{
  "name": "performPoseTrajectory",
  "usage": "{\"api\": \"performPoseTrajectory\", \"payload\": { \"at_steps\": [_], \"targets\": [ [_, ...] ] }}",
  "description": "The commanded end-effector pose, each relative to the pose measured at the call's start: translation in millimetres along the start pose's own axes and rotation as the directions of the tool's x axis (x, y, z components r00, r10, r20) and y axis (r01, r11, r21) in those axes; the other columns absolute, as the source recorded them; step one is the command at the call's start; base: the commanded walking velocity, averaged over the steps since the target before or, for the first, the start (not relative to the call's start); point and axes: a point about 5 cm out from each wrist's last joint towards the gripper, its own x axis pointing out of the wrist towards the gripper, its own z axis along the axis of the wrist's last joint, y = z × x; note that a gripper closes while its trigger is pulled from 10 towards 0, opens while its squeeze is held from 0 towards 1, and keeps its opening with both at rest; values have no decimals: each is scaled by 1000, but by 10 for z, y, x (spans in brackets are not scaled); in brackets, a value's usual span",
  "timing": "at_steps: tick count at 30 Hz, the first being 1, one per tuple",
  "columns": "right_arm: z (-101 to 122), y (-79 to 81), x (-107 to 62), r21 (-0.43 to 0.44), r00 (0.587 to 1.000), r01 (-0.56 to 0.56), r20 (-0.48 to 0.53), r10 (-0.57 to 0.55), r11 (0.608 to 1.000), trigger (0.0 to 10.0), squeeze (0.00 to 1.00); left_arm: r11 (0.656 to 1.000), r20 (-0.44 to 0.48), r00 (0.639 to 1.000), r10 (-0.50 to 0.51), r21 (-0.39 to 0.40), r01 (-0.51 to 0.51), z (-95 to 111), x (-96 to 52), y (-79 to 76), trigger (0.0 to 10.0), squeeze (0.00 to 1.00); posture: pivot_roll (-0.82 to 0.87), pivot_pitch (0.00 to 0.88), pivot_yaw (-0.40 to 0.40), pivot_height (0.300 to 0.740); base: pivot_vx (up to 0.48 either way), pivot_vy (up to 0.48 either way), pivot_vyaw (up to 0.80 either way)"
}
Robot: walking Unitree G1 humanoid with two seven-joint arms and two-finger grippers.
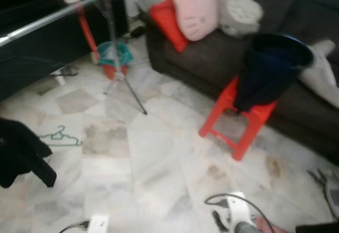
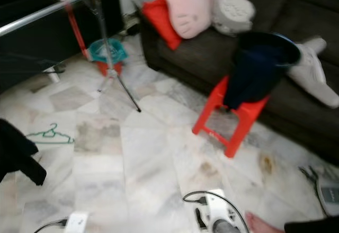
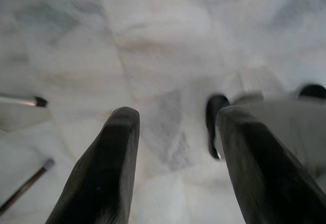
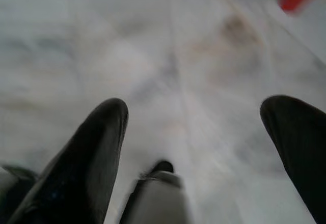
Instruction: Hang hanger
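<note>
Down on the marble floor [image 1: 159, 180] to our left lies the green hanger [image 1: 61, 137], flat, near a black garment [image 1: 21, 153] and well apart from the silver rail [image 1: 58, 13] of the clothes rack. We judge we're only approaching: left gripper [image 3: 173, 168] and right gripper [image 4: 196, 147] both hang spread and empty. Next we turn left, bend and grasp it.

This is a home living room. A dark grey sofa [image 1: 222, 53] carries a red cushion [image 1: 168, 22], a pink cushion [image 1: 197, 8] and a soft toy [image 1: 241, 14]. A red plastic stool [image 1: 238, 117] holding dark clothes [image 1: 270, 66] stands on the marble-tile floor [image 1: 153, 175] beside a metal clothes rail [image 1: 58, 15].
</note>
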Motion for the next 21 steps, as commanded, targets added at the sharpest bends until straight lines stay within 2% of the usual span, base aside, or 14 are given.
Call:
{"api": "performPoseTrajectory", "payload": {
  "at_steps": [1, 9, 21],
  "targets": [
    [-103, -149, -38, -1, 999, 37, -32, -37, 999, 10000, 0, 1000, 14, 999, -31, -3, 31, 55, 12, -119, 10000, 0, 16, 79, -31, 740, 322, 0, 0],
    [-108, -149, -36, -7, 998, 39, -43, -39, 999, 10000, 0, 999, 13, 999, -33, -1, 33, 56, 13, -119, 10000, 0, 16, 80, -31, 740, 324, 0, 0],
    [-112, -139, -35, -8, 998, 36, -48, -36, 999, 10000, 0, 999, 14, 999, -35, 1, 35, 57, 13, -111, 10000, 0, 14, 81, -26, 740, 327, 0, -767]
  ]
}}
